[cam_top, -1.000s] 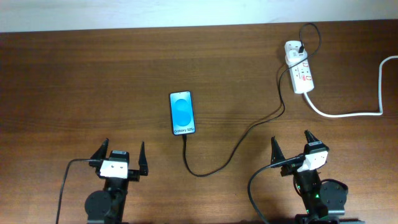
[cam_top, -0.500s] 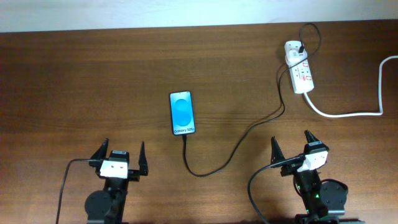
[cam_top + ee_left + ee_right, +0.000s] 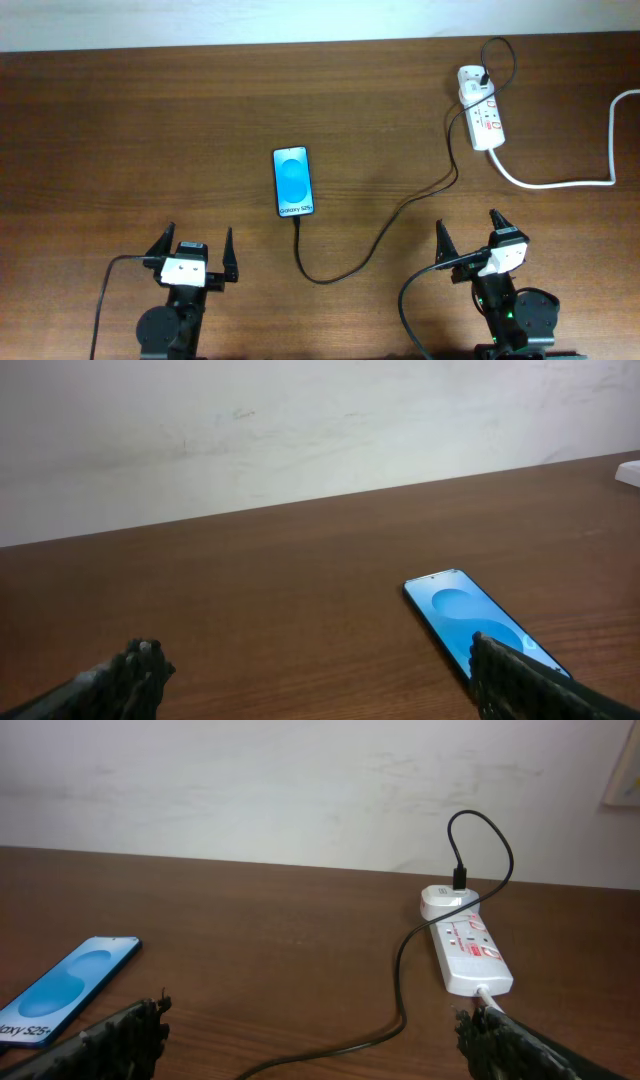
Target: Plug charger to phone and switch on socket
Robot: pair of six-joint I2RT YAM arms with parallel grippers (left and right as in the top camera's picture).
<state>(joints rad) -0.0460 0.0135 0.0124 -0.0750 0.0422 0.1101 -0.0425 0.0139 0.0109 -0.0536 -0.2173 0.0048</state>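
The phone (image 3: pixel 293 182) lies flat mid-table with its blue screen lit; it also shows in the left wrist view (image 3: pixel 470 620) and the right wrist view (image 3: pixel 60 992). The black charger cable (image 3: pixel 385 228) runs from the phone's near end in a loop to a white adapter on the socket (image 3: pixel 481 120) at the back right. The cable (image 3: pixel 400 970) and socket (image 3: pixel 466 952) show in the right wrist view. My left gripper (image 3: pixel 191 256) is open and empty near the front edge, left of the phone. My right gripper (image 3: pixel 481 243) is open and empty at the front right, near the cable.
The thick white cord (image 3: pixel 570 180) runs from the socket to the right and off the table's right edge. A pale wall (image 3: pixel 300 420) stands behind the table's far edge. Each arm's own black lead hangs at the front edge.
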